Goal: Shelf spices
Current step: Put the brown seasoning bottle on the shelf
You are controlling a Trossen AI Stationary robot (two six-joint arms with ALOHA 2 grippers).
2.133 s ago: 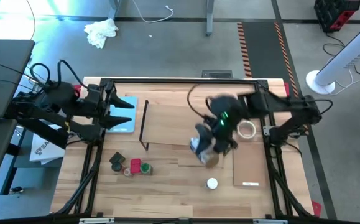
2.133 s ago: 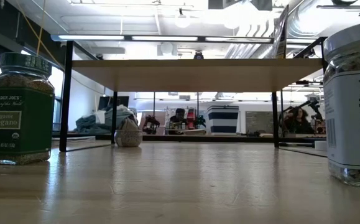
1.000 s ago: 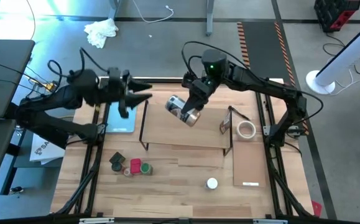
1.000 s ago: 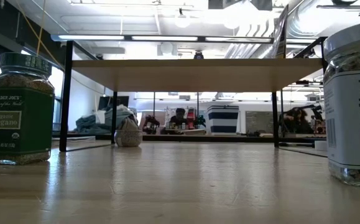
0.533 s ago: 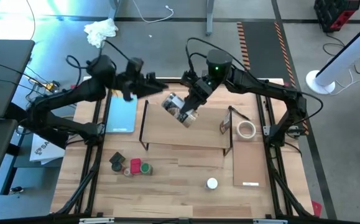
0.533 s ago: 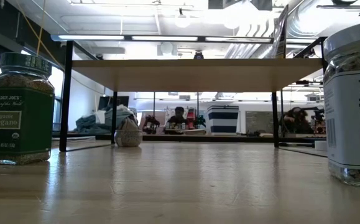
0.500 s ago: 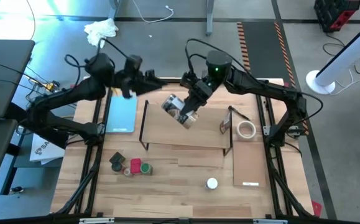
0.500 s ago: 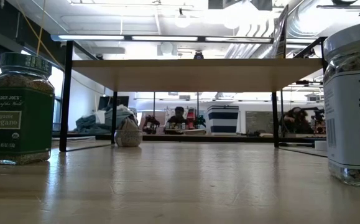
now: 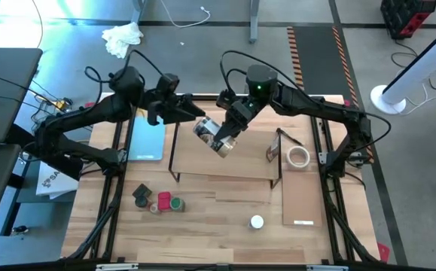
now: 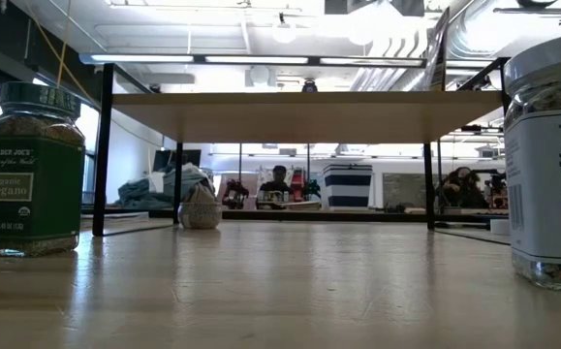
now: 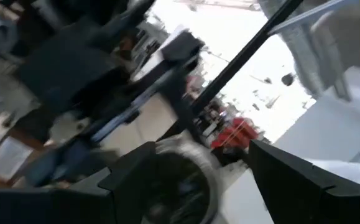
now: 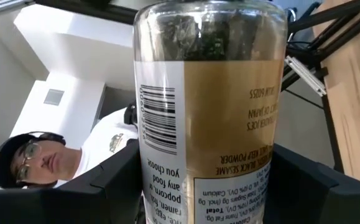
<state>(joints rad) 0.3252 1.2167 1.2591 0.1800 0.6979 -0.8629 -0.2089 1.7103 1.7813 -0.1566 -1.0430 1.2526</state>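
Holding a clear seasoning jar clamped in my right gripper above the shelf's back-left part; my left gripper, fingers parted, sits just beside it, grasping nothing.
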